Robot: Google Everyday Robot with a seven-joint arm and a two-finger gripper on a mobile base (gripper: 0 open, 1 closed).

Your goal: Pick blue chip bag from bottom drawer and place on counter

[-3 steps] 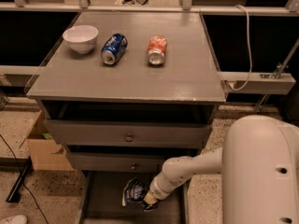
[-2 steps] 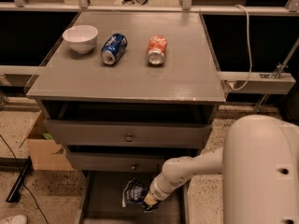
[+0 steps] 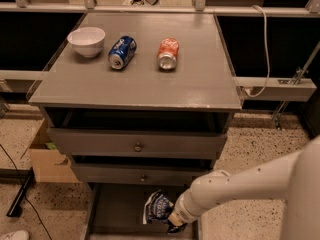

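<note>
At the bottom centre of the frame, the blue chip bag (image 3: 157,207) is held above the open bottom drawer (image 3: 114,210), a shallow grey tray pulled out beneath the cabinet. The bag is crumpled and hangs roughly upright toward the tray's right side, its white lettering facing the camera. The white arm (image 3: 240,188) reaches in from the lower right, and the gripper (image 3: 175,226) is low at the bag's lower right edge, right against it. The gripper is closed and has hold of the bag, though its dark tip merges with the bag and the drawer's shadow. Above, two drawers with round knobs (image 3: 137,146) are both slightly pulled out. The counter (image 3: 190,86) fills the upper middle of the frame and carries a white bowl (image 3: 86,40) at upper left, a blue soda can (image 3: 122,52) lying on its side just right of the bowl, and an orange soda can (image 3: 168,53) also on its side farther right. A cardboard box (image 3: 47,159) stands on the speckled floor left of the cabinet.
</note>
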